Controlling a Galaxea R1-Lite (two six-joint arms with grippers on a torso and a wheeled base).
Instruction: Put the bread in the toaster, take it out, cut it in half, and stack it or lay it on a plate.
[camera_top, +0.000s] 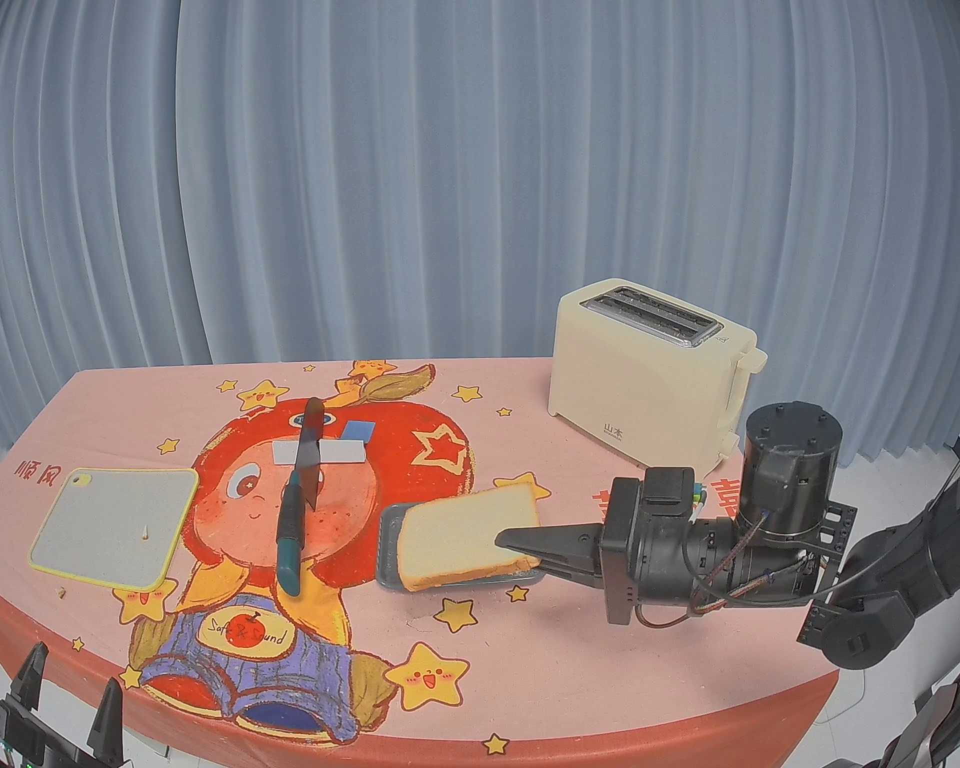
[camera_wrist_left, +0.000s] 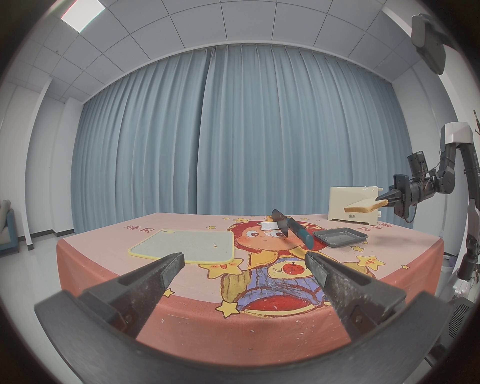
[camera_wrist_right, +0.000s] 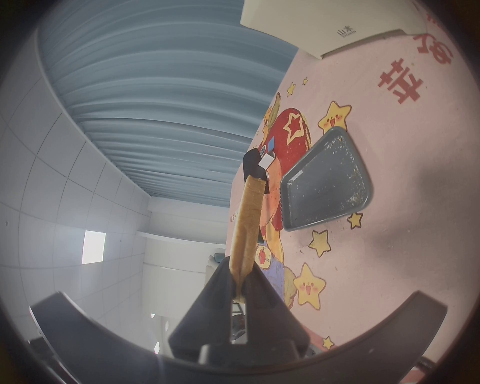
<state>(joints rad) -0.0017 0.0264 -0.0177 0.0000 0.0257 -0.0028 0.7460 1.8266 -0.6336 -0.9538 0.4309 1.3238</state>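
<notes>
SITE: staged robot test lab | FAR WALL: pleated blue-grey curtain (camera_top: 400, 170) spanning full width | CEILING: suspended panel grid (camera_wrist_left: 250, 20) with flush light panel (camera_wrist_left: 82, 12) | SIDE WALL: plain white panels (camera_wrist_left: 45, 165) | FLOOR: pale, glossy floor (camera_wrist_left: 20, 280) | FURNITURE: one table (camera_top: 620, 640) draped in pink cartoon-print cloth (camera_wrist_left: 200, 325), toaster (camera_top: 650, 375) at far right

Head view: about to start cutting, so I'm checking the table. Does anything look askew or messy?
The teal-handled knife sits tilted, its dark blade seemingly propped on a small white-and-blue block instead of lying flat. Crumbs speckle the dark grey metal tray, and one dots the pale yellow-rimmed cutting board.
</notes>
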